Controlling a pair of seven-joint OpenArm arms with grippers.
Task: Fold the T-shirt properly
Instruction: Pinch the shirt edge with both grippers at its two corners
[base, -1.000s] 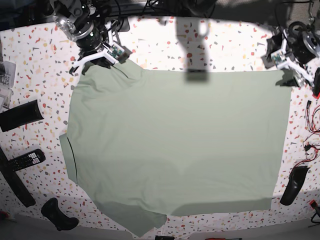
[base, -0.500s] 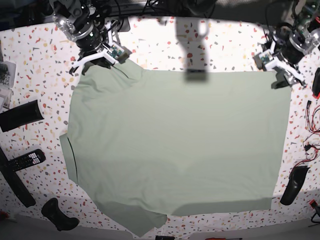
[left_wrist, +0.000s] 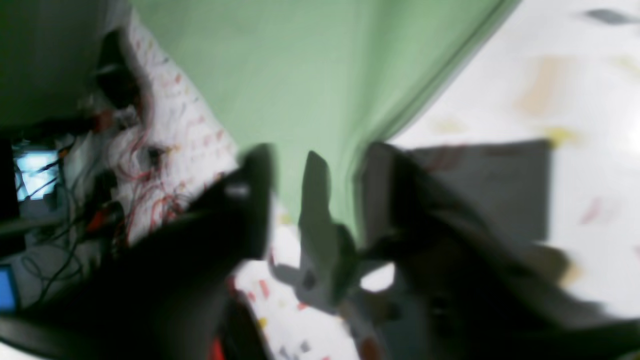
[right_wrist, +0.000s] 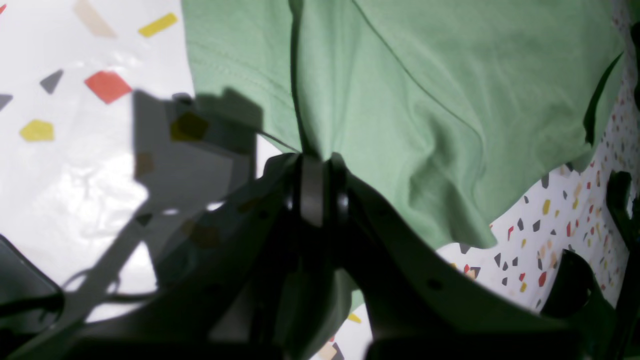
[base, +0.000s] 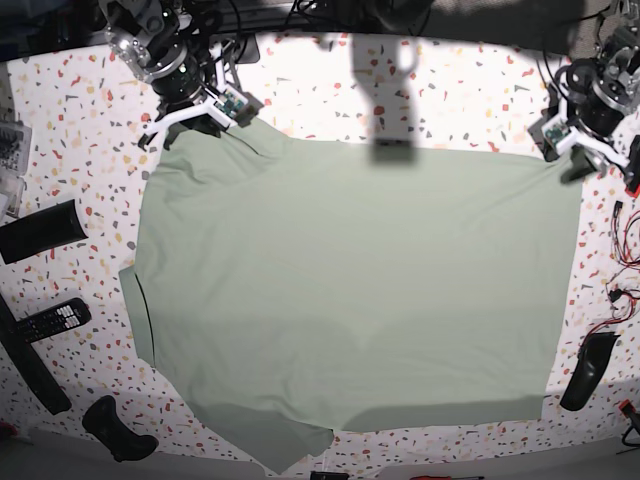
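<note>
Base view: right pincer (base: 228, 122) clamps the pale sage-green fabric T-shirt's (base: 350, 290) corner; left pincer (base: 566, 157), part-open, straddles the opposite one.

A: What do the arms look like?
B: Black and silver round joints, black cables looped behind them. The right gripper (base: 192, 112) has white brackets and a small green board.
A: And the left gripper (base: 572, 150)?
B: White brackets as well; up close its fingers (left_wrist: 250, 200) are dark and blurred.
</note>
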